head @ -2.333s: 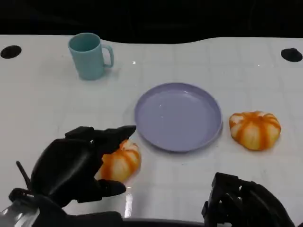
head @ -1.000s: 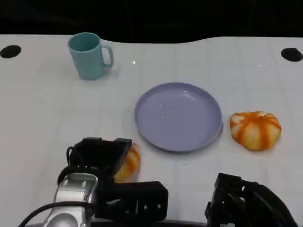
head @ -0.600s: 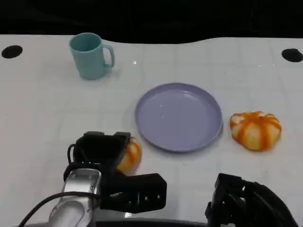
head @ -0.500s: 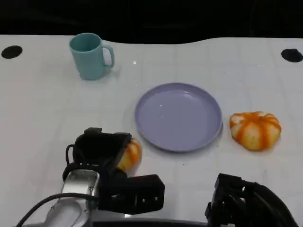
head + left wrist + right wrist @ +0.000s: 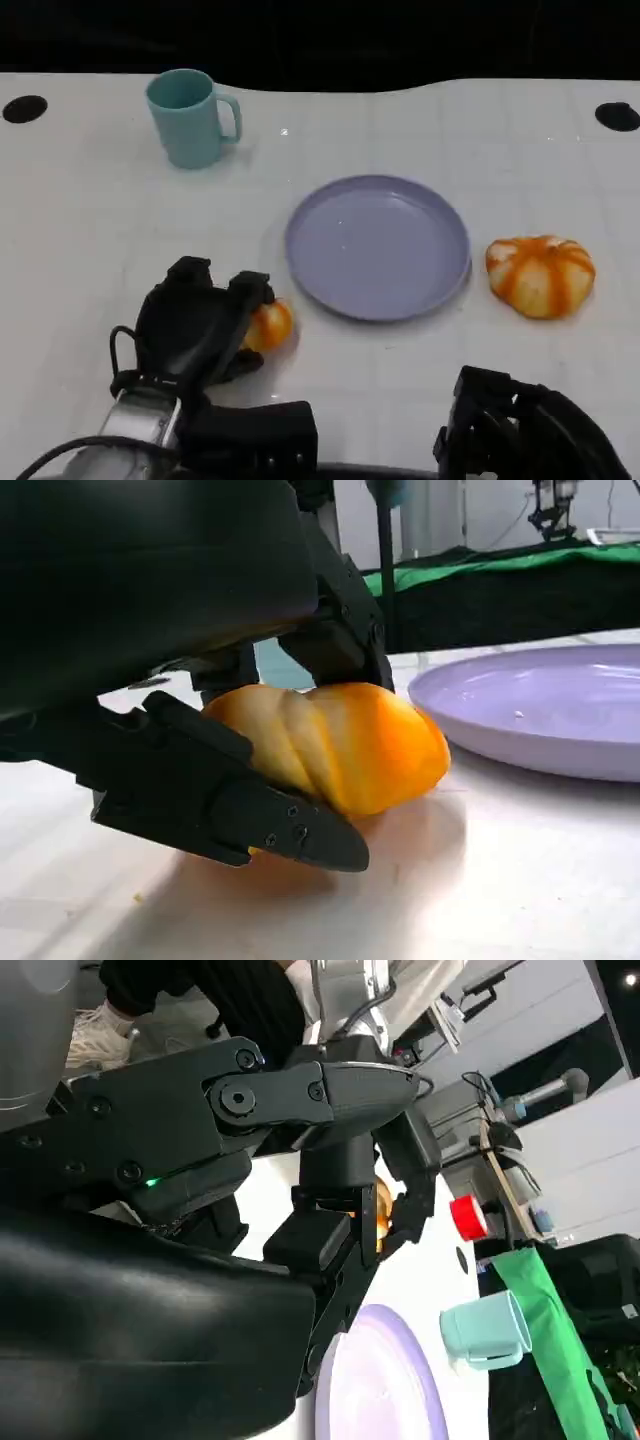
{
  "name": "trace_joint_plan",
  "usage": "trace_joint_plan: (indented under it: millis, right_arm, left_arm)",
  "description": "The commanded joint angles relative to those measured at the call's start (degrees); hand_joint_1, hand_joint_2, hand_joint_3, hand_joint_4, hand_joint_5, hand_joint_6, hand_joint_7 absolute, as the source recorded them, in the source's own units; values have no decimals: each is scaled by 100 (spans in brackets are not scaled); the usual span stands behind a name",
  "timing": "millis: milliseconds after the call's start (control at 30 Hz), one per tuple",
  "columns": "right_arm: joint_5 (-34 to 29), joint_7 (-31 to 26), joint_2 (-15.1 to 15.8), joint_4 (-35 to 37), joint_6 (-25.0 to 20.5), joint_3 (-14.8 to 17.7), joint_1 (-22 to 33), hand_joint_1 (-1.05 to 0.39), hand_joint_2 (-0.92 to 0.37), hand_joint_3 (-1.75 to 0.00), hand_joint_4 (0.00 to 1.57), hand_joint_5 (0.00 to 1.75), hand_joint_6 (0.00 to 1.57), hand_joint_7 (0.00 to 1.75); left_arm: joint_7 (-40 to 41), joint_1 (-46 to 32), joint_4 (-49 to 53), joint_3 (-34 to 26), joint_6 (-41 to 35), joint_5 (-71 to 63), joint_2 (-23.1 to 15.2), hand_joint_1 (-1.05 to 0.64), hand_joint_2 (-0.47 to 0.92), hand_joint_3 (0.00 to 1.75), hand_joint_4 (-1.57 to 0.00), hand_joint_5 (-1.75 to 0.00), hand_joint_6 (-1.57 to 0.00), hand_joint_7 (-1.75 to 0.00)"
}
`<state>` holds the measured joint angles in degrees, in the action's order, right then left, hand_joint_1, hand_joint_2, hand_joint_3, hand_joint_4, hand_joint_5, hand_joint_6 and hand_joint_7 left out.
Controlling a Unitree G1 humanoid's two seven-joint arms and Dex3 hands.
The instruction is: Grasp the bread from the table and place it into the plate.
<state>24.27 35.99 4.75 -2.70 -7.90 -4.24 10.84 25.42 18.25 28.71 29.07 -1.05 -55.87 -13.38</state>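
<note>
The left hand (image 5: 197,322) is gripping an orange-and-white pumpkin-shaped bread roll (image 5: 268,325), its black fingers (image 5: 250,815) curling over the top and under the near side of the roll, as the left wrist view makes plain. The roll is sitting low at the white table (image 5: 90,230), just beside the near-left rim of the lavender plate (image 5: 377,246) but not on it; from where I am looking, I cannot tell whether its underside is touching the table surface or has come clear of it. The silver forearm is trailing back from the hand toward the near edge. The right hand (image 5: 520,430) is resting at the near-right corner of the table, well apart from the roll, and I cannot tell how its fingers are lying. A second pumpkin-shaped roll (image 5: 540,274) is sitting on the table just to the right of the plate, close to its rim but apart from it. A teal mug (image 5: 190,117) is standing upright toward the far left, its handle pointing right, well away from both the plate and the hands.
</note>
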Motion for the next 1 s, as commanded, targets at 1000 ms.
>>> trace_joint_plan:
  millis: [1000]
  right_arm:
    - [13,80,-155,384,173,-80,-37,-70,-92,-26,85,158,79,133]
  left_arm:
    - [-277,737,-1348,-471,505,353,-442,-18,41,88,-86,-175,-68,-170]
